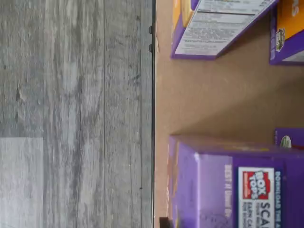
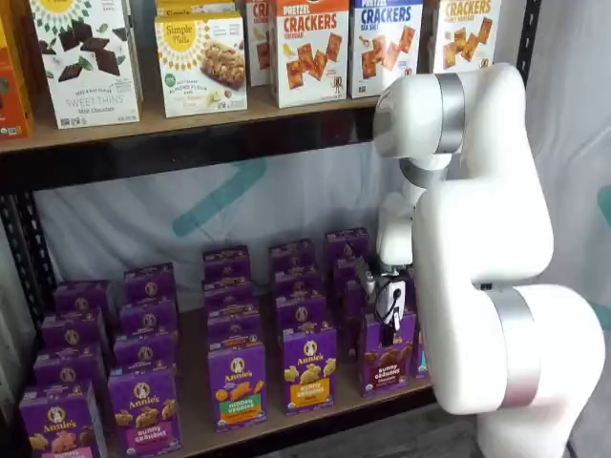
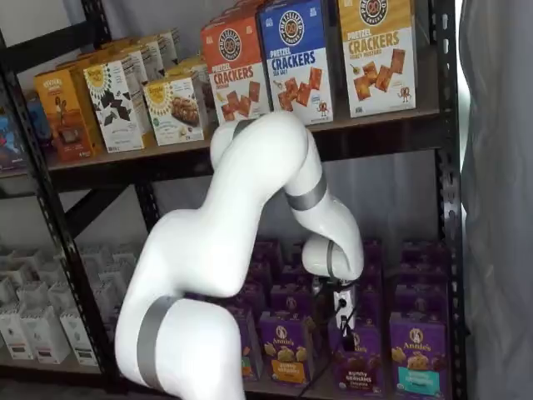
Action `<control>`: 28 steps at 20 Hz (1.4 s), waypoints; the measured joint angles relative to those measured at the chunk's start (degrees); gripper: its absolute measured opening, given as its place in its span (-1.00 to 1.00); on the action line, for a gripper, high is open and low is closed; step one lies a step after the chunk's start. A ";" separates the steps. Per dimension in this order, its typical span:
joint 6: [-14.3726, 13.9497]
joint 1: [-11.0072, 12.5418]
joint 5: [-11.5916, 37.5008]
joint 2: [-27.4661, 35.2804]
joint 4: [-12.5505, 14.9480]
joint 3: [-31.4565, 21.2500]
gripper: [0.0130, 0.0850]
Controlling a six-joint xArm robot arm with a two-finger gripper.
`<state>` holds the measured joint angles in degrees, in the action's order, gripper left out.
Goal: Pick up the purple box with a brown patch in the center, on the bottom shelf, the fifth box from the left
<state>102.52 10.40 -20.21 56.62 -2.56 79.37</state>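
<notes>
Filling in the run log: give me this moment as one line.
stage: grasp | gripper: over purple box, fingers' state unclear | purple box: upright on bottom shelf, front row | lifted: not yet

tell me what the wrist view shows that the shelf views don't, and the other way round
Only the wrist view: the grey plank floor beyond the bottom shelf edge, and a purple carton's top flap with a Box Tops mark.

Only the shelf views: the white arm, the gripper down over the purple box with its brown band, and the cracker boxes on the shelf above.

Both: purple cartons standing on the tan board deck.
</notes>
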 joint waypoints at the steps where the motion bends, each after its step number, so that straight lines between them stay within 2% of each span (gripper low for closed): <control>1: 0.01 -0.02 -0.04 -0.03 -0.03 -0.01 -0.22; 8: -0.07 -0.10 0.09 -0.20 -0.03 -0.08 -0.22; 9: -0.09 -0.11 0.06 -0.24 -0.01 -0.08 -0.33; 10: -0.11 -0.11 0.03 -0.28 0.00 -0.09 -0.33; 12: -0.13 -0.11 -0.07 -0.39 0.02 -0.15 -0.56; 20: -0.74 -0.01 0.30 -1.13 0.80 -1.20 -0.56; 28: 2.34 -0.80 2.15 -5.45 -3.26 -7.78 -0.56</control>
<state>104.85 9.61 -18.07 51.17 -5.82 71.59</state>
